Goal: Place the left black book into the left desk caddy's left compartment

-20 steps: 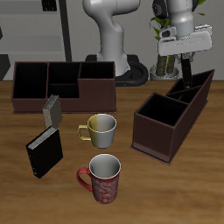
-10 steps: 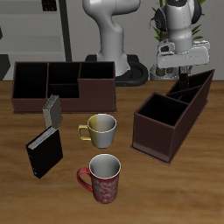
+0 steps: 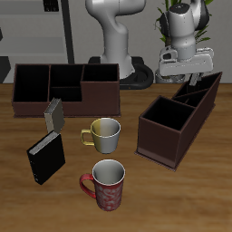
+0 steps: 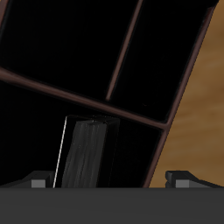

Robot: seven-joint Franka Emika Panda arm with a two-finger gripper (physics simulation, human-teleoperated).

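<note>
Gripper (image 3: 188, 78) hangs released above the left desk caddy (image 3: 177, 125); the left black book (image 4: 86, 155) stands inside a compartment. I would rise straight up, not touching the walls.

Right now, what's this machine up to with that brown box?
A robot arm hangs its tool over the left desk caddy, at the caddy's end nearest the robot's base. The left black book stands upright inside a compartment there, against a divider. The tool is open and not gripping the book, so the book looks delivered.
</note>
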